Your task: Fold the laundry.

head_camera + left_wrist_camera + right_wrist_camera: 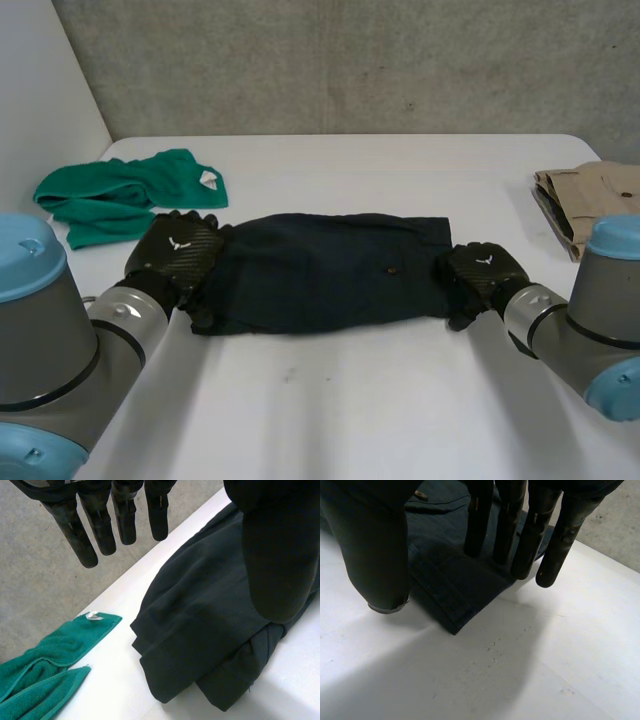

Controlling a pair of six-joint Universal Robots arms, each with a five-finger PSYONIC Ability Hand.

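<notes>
- At either end of the dark garment (320, 270) you have a hand: the left robot hand (180, 250) over one end, the right robot hand (482, 272) at the other. Both have straight, relaxed fingers and grip nothing.
- Between them the garment lies on the surface (350, 400), its long axis running hand to hand, so neither is nearer.
- Beyond your left robot hand lies a green cloth (120, 195), apart from the garment.

The white table (350, 400) is lit brightly and softly from above; the dark navy cloth shorts (320, 270) are rendered near-black.
</notes>
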